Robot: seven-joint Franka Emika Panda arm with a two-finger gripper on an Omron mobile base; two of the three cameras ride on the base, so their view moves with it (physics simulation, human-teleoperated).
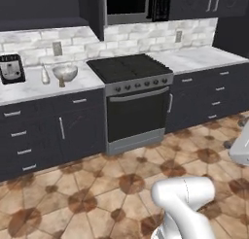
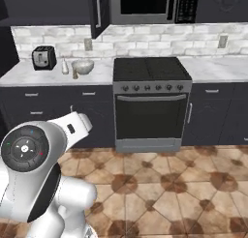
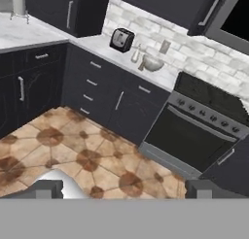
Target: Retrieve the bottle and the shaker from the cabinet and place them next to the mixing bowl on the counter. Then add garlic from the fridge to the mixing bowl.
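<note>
Marble counter [image 1: 34, 87] left of the stove [image 1: 131, 70] carries the mixing bowl [image 1: 65, 72], bottle [image 1: 44, 76] and shaker [image 1: 62, 82] beside a toaster [image 1: 11, 68]; gripper [image 3: 124, 188] jaws spread wide, empty, above tiled floor [image 1: 97, 194].

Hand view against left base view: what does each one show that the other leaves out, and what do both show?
Hand view alone: a second counter run at left. Left base view alone: the marble counter stretch right of the stove. Shared: the toaster, the bottle, the shaker and the mixing bowl together on the counter, plus the stove.
</note>
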